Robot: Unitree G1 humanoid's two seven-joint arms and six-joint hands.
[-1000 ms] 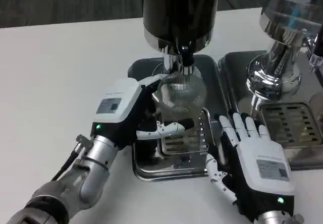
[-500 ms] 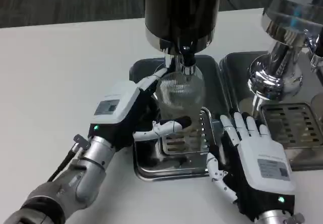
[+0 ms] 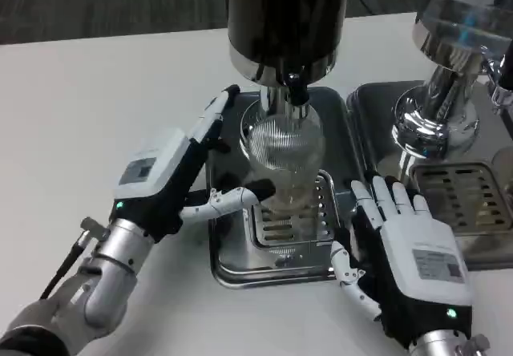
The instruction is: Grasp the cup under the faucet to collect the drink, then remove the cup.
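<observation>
White table bare on the left side. Left forearm enters from lower left; left hand sits just left of the drip tray, white back up, fingers spread wide, holding nothing. One finger reaches up along the tray's left rim; a lower one points toward the cup, its dark tip at or very near the glass, contact not clear. Cup: clear, ribbed glass, upright on the slotted grate of the tray, directly under the faucet. Whether there is drink in it cannot be told through the ribbing. Faucet is a short dark spout below the black cylindrical dispenser, which stands at the back of the tray on a chrome collar. Right of the tray, right hand lies flat on the table, palm down, fingers apart and straight, pointing away from the robot, holding nothing; it sits between the two trays, near the first tray's right edge. Further right, a second metal tray with its own grate, carrying a chrome-based dispenser partly cut by the frame edge.
</observation>
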